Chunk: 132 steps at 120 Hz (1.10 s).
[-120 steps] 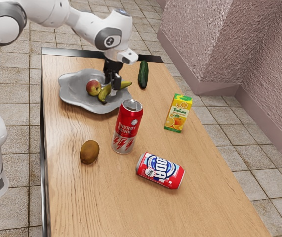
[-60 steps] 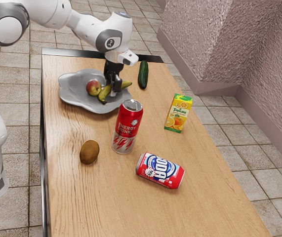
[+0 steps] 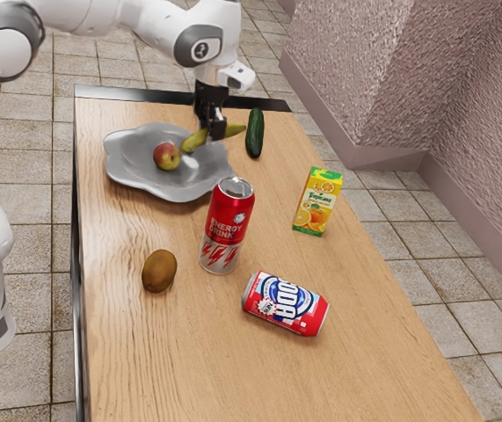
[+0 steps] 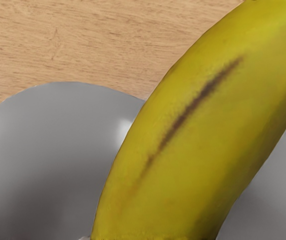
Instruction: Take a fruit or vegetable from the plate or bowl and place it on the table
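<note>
Clearing grey dish seems current step; gripper clamps banana above it (apple lies inside). Next: carry outward, lower onto wooden table.

a curved yellow banana with a dark streak along its skin is gripped around its middle by the hand, ends jutting out either side, raised over the shiny grey wavy-rimmed plate on the wood-grained bench below the hand.
</note>
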{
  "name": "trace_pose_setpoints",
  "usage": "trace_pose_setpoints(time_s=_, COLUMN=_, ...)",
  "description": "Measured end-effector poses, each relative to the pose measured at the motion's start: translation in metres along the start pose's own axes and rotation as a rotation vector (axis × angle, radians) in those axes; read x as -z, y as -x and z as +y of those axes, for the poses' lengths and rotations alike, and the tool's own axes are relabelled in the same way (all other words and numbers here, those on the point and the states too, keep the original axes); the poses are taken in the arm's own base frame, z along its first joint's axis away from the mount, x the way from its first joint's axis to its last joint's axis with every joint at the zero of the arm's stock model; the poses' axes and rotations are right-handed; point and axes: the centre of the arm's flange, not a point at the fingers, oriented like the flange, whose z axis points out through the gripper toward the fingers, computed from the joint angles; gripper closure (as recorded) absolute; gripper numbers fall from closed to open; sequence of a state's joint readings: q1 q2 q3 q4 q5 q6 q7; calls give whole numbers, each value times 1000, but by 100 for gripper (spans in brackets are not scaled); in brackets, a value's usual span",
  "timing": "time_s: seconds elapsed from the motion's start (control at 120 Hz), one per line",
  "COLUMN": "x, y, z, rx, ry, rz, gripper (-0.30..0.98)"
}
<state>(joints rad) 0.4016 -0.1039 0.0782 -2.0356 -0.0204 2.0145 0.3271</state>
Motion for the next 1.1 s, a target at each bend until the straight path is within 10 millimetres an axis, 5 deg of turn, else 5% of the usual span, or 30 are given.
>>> trace_pose_setpoints(time_s=0.142, x=44, y=-12, z=7, rx=-21, ry=-21, rz=37, gripper=49)
trace_pose_setpoints(time_s=0.242, x=78, y=-24, z=31, rx=-67, ry=-33, rz=69, gripper=50)
trace_pose_setpoints(time_s=0.5, x=132, y=-29, z=133, rx=-227, ry=-45, rz=105, gripper=48)
trace_pose_setpoints(time_s=0.642, x=160, y=-27, z=214, rx=-350, ry=-51, rz=136, gripper=48)
trace_pose_setpoints(time_s=0.833, x=169, y=-4, z=336, rx=-535, ry=-45, rz=139, gripper=48)
trace_pose_setpoints(time_s=1.1, x=154, y=30, z=440, rx=-662, ry=-20, rz=114, gripper=48)
